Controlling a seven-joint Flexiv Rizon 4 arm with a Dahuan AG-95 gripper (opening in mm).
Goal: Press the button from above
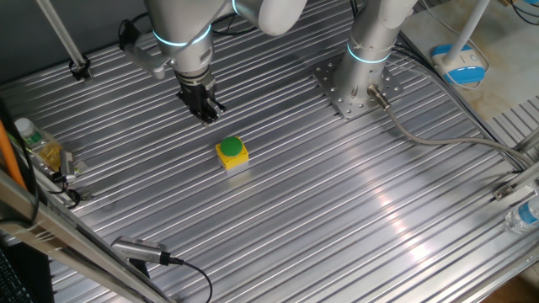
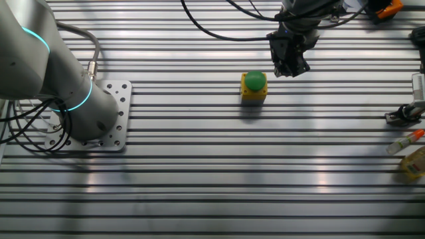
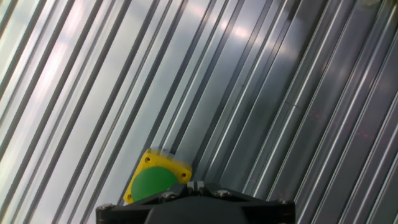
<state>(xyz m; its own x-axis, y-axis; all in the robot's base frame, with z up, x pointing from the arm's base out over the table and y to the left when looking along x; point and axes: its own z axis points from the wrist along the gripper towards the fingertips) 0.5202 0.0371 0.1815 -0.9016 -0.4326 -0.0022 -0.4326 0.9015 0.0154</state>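
The button (image 1: 231, 147) is a round green cap on a small yellow box with a pale base, standing upright on the ribbed metal table. It also shows in the other fixed view (image 2: 254, 81) and at the lower edge of the hand view (image 3: 152, 182). My gripper (image 1: 205, 108) hangs a short way above the table, beside the button and not over it, behind it and a little to its left in one fixed view and to its right in the other fixed view (image 2: 292, 66). In the hand view the fingertips (image 3: 196, 185) touch each other, shut on nothing.
A second arm's base plate (image 1: 354, 84) is bolted at the back of the table, with a grey cable (image 1: 438, 143) running from it. Bottles (image 1: 38, 143) lie at one table edge. A metal tool (image 1: 139, 251) with a black cord lies near the front edge.
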